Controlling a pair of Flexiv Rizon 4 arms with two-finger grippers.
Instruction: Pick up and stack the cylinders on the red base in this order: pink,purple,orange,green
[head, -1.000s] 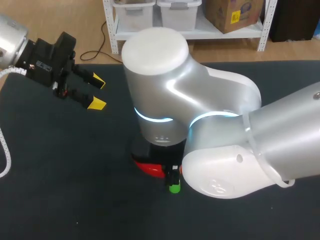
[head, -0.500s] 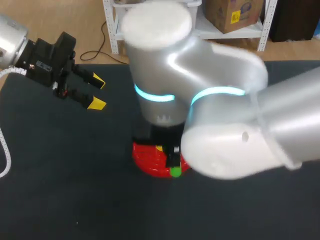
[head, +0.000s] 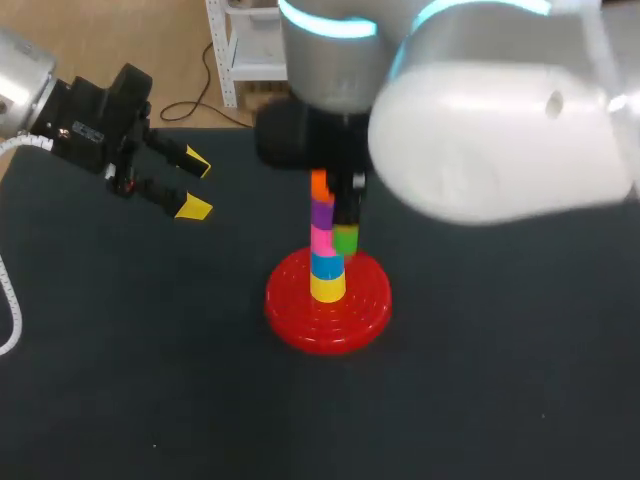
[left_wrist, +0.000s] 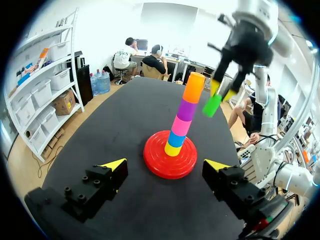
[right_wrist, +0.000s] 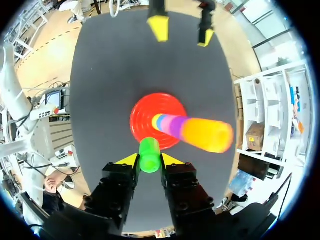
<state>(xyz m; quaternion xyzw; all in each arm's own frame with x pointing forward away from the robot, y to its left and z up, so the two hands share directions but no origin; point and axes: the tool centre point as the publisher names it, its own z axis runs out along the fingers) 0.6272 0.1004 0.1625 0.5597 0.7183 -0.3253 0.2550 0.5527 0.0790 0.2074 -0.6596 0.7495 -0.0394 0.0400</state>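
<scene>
Right gripper (right_wrist: 149, 161) clamped on green cylinder (right_wrist: 149, 152), held centre frame in head view, just beside stack (head: 325, 235), lower than orange top (head: 320, 184). Left gripper (head: 188, 184) parked upper left, fingers apart, nothing held. Stack seated on red base (head: 290, 312). Risks judged: tall column toppled if green is swung sideways before lift; green slid off orange if released off-centre.
</scene>
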